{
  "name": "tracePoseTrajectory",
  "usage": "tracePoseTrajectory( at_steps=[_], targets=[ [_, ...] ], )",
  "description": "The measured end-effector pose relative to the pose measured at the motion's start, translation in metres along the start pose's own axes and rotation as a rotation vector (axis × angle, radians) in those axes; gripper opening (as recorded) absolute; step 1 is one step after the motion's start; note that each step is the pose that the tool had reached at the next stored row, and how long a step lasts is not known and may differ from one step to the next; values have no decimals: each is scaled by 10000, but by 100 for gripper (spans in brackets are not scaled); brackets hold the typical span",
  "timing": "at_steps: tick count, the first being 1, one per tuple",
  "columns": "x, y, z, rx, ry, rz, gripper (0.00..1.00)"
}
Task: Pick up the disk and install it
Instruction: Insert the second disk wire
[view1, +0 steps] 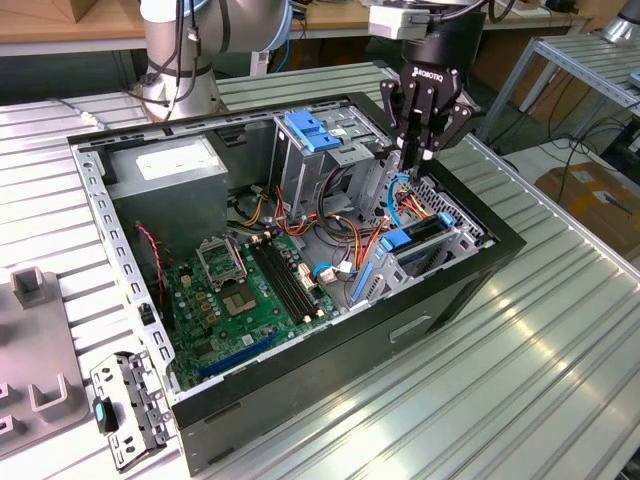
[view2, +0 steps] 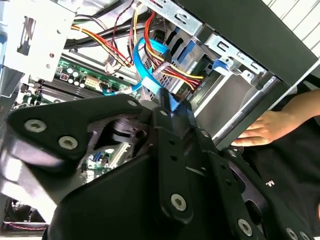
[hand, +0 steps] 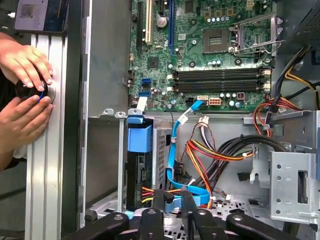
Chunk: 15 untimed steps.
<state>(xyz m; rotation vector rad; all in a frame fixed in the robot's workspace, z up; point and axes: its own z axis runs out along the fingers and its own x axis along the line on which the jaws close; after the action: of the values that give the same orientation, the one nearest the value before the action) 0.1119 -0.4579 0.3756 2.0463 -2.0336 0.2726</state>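
Observation:
The disk (view1: 420, 235) stands on edge in the grey drive bay (view1: 455, 225) at the open computer case's corner on the exterior view's right, its blue rail uppermost. In the first wrist view the disk (hand: 136, 172) is a dark slab under a blue tab, set in the bay slot. My gripper (view1: 421, 152) hangs above the bay, a little behind the disk and apart from it. Its black fingers (hand: 158, 202) show a narrow gap with nothing between them, over a blue flat cable (hand: 175, 150).
A person's hands (hand: 25, 85) rest on the ribbed table beside the case, holding a small round black object; one hand (view2: 262, 127) lies close to the case wall. Inside are the motherboard (view1: 250, 285), the power-supply box (view1: 170, 165), a blue bracket (view1: 310, 130) and loose cables (view1: 345, 235).

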Motion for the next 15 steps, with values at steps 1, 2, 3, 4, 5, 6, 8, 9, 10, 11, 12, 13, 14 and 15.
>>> tracePoseTrajectory(
  at_steps=[1, 2, 3, 4, 5, 6, 8, 9, 10, 11, 12, 13, 14, 15],
  targets=[
    [-6, -1, 4, 0, 14, 0, 32],
    [-9, -2, 10, 0, 23, 0, 32],
    [-12, -2, 17, 0, 28, -1, 32],
    [-16, -2, 28, 0, 40, 0, 32],
    [-19, -3, 38, 0, 53, 0, 32],
    [-23, -3, 52, -1, 68, 1, 32],
    [-30, -5, 75, -1, 102, 2, 32],
    [-33, -5, 81, -1, 135, 4, 32],
    [-34, -5, 84, -2, 154, 5, 31],
    [-35, -5, 89, -2, 183, 6, 24],
    [-36, -6, 91, -2, 196, 6, 17],
    [-36, -6, 92, -2, 200, 6, 17],
    [-36, -5, 93, -2, 200, 7, 16],
    [-37, -6, 95, -2, 198, 7, 16]
  ],
)
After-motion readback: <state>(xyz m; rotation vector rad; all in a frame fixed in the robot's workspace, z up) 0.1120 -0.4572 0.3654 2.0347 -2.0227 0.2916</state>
